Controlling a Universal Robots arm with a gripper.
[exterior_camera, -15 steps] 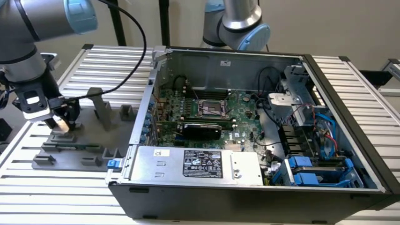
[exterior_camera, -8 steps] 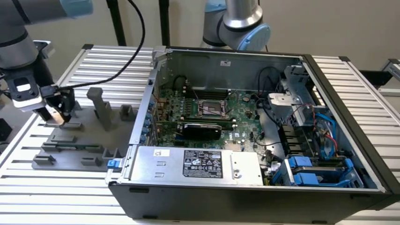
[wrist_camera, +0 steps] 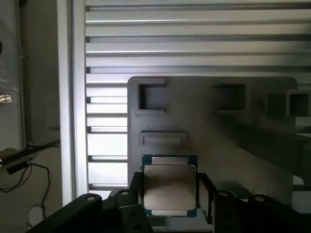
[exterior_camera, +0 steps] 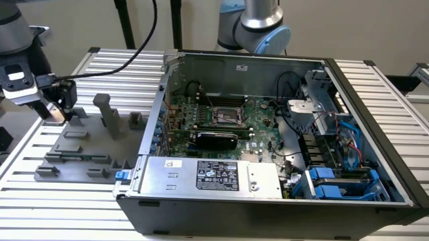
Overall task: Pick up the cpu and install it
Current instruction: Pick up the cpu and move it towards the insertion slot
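The cpu (wrist_camera: 169, 180), a small square chip with a pale silver top and a greenish rim, sits between the two black fingers (wrist_camera: 135, 193) of my gripper (wrist_camera: 171, 196), which press on its two opposite sides. In the exterior view my gripper (exterior_camera: 54, 114) hangs at the far left with the pale cpu (exterior_camera: 56, 116) in its tips. It is just over the far-left corner of the grey fixture plate (exterior_camera: 80, 150). The motherboard's open socket (exterior_camera: 224, 116) lies inside the computer case, well off to the exterior view's right.
The open computer case (exterior_camera: 268, 201) fills the middle and right, with a power supply (exterior_camera: 214, 175) at its front and cables and blue drive bays (exterior_camera: 335, 183) at the right. Upright grey posts (exterior_camera: 107, 113) rise from the fixture. A second arm (exterior_camera: 258, 25) stands behind the case.
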